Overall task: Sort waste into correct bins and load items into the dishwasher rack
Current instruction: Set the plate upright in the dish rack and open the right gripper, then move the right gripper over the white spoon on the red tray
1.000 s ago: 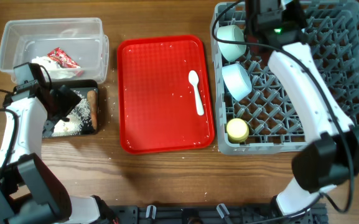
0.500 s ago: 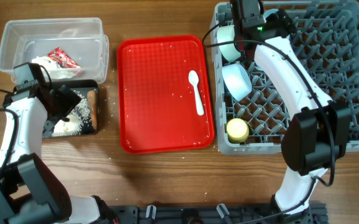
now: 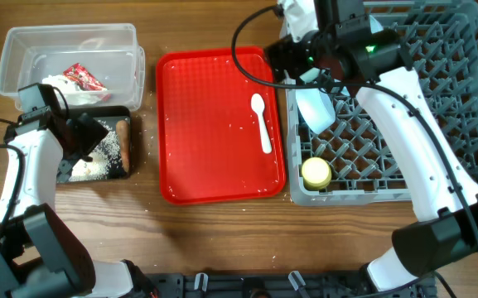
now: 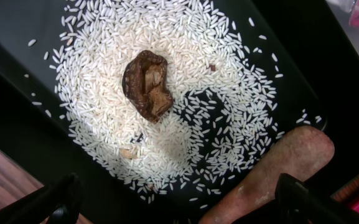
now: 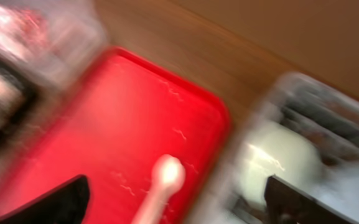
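Seen from overhead, the large square grey plastic dishwasher rack point(image 3: 437, 99) fills the table's 3 o'clock side. The flat red serving tray point(image 3: 214, 124) lies at centre. The clear plastic tub point(image 3: 23, 50) sits at 10 o'clock, and the shallower black tray point(image 3: 132, 147) touches it at 9 o'clock.

The right gripper point(image 5: 173, 199) hangs over the rack's 10 o'clock corner. Its fingers are spread wide with nothing between them, though its wrist view is smeared. The left gripper point(image 4: 176, 193) hovers over the black tray, its fingers also wide apart and empty.

A pale blue-green bowl point(image 3: 315, 106) leans among the pegs at the rack's 9 o'clock edge, and a small yellow cup point(image 3: 316, 172) stands at its 7 o'clock corner. A white plastic spoon point(image 3: 261, 122) lies on the red tray's 3 o'clock side.

The tub holds white tissue point(image 3: 60, 85) and a crumpled red-and-white wrapper point(image 3: 83, 77). The black tray holds an orange-brown carrot-like stick point(image 4: 272, 171), scattered white rice grains point(image 4: 185, 130) and, among the grains, a small brown food lump point(image 4: 148, 84).
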